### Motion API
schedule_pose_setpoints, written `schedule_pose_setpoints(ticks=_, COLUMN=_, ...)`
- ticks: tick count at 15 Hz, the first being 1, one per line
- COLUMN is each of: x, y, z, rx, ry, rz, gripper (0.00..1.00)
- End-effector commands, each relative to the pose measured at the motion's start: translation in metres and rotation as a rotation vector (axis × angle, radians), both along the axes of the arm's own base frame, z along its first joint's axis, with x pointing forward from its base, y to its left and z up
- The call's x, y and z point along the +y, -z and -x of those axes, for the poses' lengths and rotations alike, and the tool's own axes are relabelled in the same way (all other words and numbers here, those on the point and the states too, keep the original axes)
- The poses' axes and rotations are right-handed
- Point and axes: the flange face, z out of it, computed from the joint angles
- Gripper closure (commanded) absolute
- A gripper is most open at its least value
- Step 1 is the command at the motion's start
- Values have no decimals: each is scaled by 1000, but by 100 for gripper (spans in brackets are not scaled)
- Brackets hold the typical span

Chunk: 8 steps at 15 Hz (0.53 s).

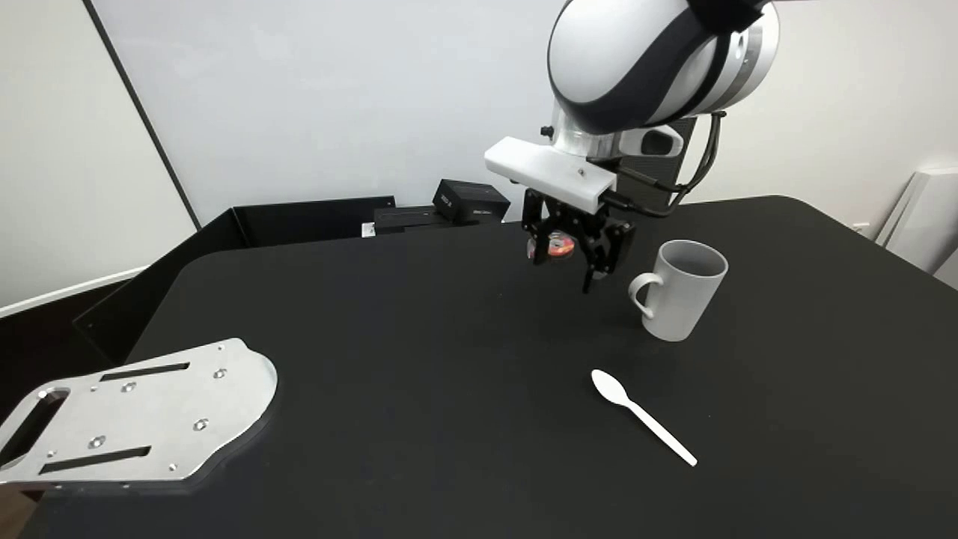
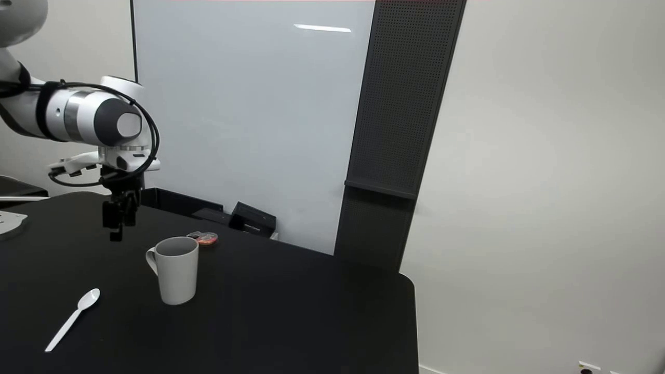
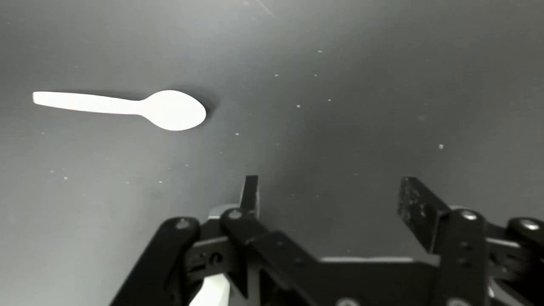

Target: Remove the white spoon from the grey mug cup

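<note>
The white spoon (image 1: pixel 645 421) lies flat on the black table, apart from the grey mug cup (image 1: pixel 679 299). The spoon also shows in the other exterior picture (image 2: pixel 72 319) and in the wrist view (image 3: pixel 127 107), where it lies at the upper left. The mug stands upright, its handle towards the gripper's side, in both exterior views (image 2: pixel 177 275); nothing sticks up above its rim. My gripper (image 1: pixel 563 273) hangs above the table beside the mug, apart from it and from the spoon. In the wrist view its jaws (image 3: pixel 330 180) are wide apart with nothing between them.
A small red-and-dark round object (image 2: pixel 206 238) lies behind the mug. A silver metal plate (image 1: pixel 187 412) lies at the table's near left in an exterior view. Black boxes (image 1: pixel 471 201) stand at the far edge by the wall. A pale patch (image 3: pixel 212 291) shows behind the left finger.
</note>
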Motion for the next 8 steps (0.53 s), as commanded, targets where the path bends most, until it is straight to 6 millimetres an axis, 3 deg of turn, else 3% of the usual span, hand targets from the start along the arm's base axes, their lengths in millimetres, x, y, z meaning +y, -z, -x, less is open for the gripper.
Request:
schedule_pose_setpoints(ticks=1, x=-3, y=-20, z=9, rx=-101, ry=24, rz=-20, gripper=0)
schedule_pose_setpoints(ticks=8, x=-1, y=-17, z=7, rx=-84, ry=11, rz=-30, gripper=0)
